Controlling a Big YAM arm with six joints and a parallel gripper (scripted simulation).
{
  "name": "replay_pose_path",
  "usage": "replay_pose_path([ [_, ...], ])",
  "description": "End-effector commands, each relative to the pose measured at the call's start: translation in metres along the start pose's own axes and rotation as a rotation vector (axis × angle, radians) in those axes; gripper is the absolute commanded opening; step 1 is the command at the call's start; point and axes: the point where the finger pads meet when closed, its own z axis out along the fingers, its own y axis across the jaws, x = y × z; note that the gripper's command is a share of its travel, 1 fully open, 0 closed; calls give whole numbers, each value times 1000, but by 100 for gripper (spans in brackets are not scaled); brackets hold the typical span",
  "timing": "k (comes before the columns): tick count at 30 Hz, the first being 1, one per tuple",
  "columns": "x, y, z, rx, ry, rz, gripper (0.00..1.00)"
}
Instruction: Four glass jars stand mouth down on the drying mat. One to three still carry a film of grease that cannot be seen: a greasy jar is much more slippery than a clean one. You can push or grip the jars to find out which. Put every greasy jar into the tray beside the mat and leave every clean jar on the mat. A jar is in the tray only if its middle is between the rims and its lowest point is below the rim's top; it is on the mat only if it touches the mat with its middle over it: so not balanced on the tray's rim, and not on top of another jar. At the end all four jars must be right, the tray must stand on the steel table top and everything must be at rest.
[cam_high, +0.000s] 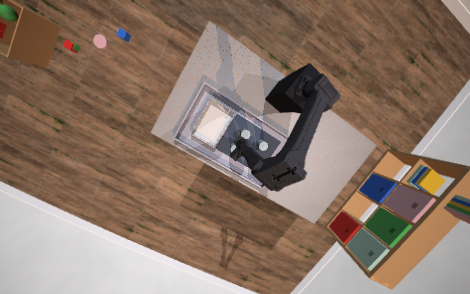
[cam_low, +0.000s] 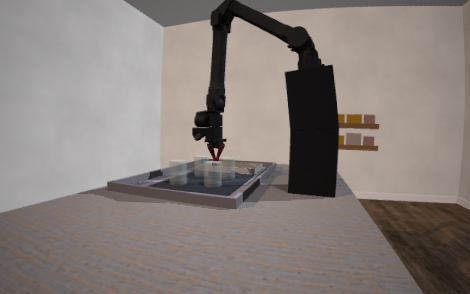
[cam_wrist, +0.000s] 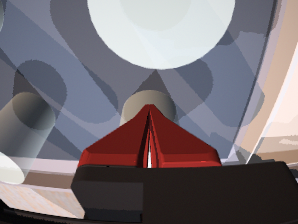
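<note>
My gripper is shut and empty, pointing down among the jars at about the height of their tops. Four pale jars stand upright on the dark mat. In the exterior view they are a left jar, a front jar, a right jar and a back jar. A jar's broad pale top lies just ahead of the fingertips; another jar is partly hidden behind them. Contact cannot be told. The white tray stands beside the mat. Grease is not visible.
A raised grey rim surrounds the mat and tray. The arm's base stands on the table outside it. Low in the top view, a cabinet stands off the table at the right.
</note>
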Motion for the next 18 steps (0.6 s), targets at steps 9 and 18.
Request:
replay_pose_path([
  [9, -4, 1, -2, -3, -17, -15, 0],
  [18, -2, 1, -2, -3, -17, -15, 0],
])
